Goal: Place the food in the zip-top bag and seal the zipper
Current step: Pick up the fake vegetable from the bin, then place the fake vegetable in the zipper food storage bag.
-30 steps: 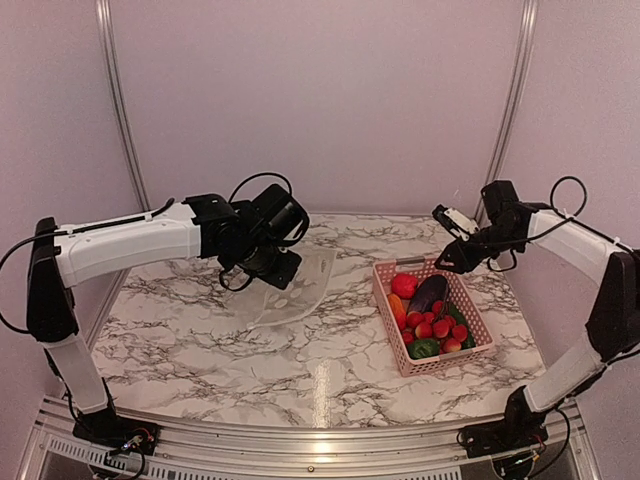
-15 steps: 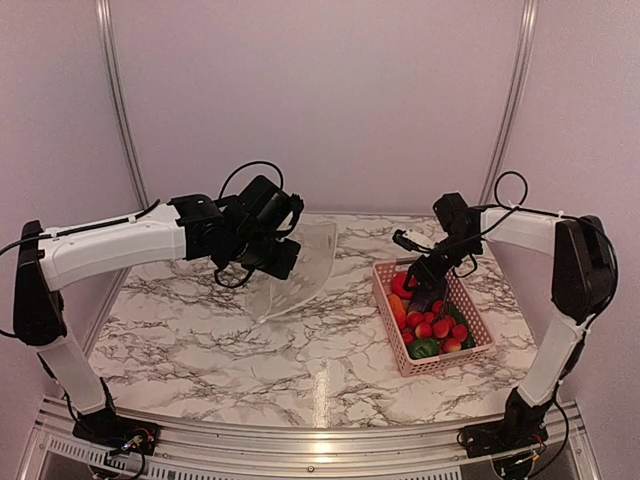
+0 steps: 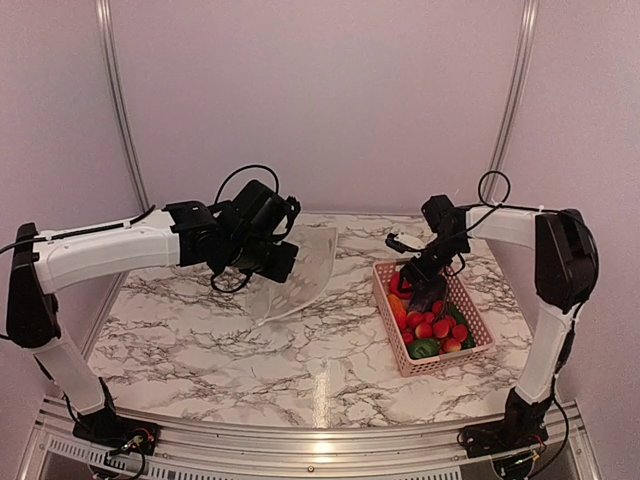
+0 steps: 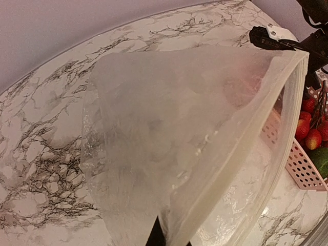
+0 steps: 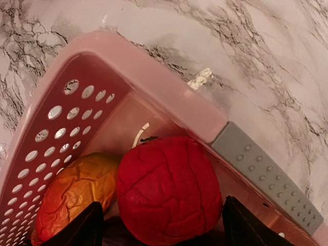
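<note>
My left gripper [image 3: 274, 262] is shut on the edge of the clear zip-top bag [image 3: 305, 268] and holds it lifted off the table, its mouth facing the basket. In the left wrist view the bag [image 4: 169, 133] fills the frame, with the zipper strip [image 4: 241, 154] running along its mouth. My right gripper [image 3: 414, 281] is down in the pink basket [image 3: 440, 365], open, its fingers on either side of the red round fruit [image 5: 169, 189]. A plump orange-red fruit [image 5: 72, 197] lies beside the red one. The purple eggplant [image 3: 432, 296], red berries [image 3: 437, 326] and green pepper [image 3: 423, 348] lie in the basket.
The basket's pink rim [image 5: 169, 87] with a grey dotted strip [image 5: 266, 177] is close to my right fingers. The marble table [image 3: 300, 360] is bounded by a metal rail at the front and walls behind. The basket also shows in the left wrist view [image 4: 302, 164].
My right arm has swung left and down from above the basket's far corner into the basket, over the red fruit. My left gripper has lifted the bag a little higher.
</note>
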`<control>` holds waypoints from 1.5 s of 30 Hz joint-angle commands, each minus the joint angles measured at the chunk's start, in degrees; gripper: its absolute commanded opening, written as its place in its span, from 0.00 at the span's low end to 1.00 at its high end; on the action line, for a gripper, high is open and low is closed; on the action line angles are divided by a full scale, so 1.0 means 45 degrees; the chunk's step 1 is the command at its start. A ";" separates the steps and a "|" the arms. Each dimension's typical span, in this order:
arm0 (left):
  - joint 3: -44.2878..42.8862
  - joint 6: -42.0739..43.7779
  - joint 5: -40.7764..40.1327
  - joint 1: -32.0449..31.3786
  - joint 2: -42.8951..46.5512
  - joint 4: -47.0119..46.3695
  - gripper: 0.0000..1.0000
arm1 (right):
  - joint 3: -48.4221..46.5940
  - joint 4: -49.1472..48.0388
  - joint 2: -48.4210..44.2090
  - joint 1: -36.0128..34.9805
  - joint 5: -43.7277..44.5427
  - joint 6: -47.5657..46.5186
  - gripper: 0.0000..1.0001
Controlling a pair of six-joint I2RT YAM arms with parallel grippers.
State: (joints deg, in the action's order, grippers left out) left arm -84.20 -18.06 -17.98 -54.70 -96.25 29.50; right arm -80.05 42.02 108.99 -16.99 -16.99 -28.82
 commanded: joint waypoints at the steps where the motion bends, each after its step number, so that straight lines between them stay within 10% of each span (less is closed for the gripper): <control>1: 0.0515 -0.0260 0.0351 0.0026 0.0845 -0.0744 0.00 | -0.0431 -0.0136 0.0534 -0.0100 0.0771 -0.0106 0.78; 18: 0.0287 -0.1247 0.0686 0.0864 -0.0197 -0.1752 0.00 | -0.0490 0.1133 -0.1629 -0.0089 0.0688 -0.0096 0.47; 39: -0.6581 -0.2830 0.0999 0.1527 -0.4437 0.1610 0.00 | -0.6561 0.7362 -0.1613 0.0173 -0.6714 -0.4231 0.45; 45: -0.5927 -0.3229 0.2956 0.1509 -0.4363 0.0855 0.00 | -0.7718 0.6618 -0.1743 -0.0695 -0.6605 -0.3371 0.46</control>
State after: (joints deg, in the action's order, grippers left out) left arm -111.96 -30.55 -10.76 -47.70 -116.64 33.01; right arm -109.54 71.33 102.04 -17.39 -43.44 -46.11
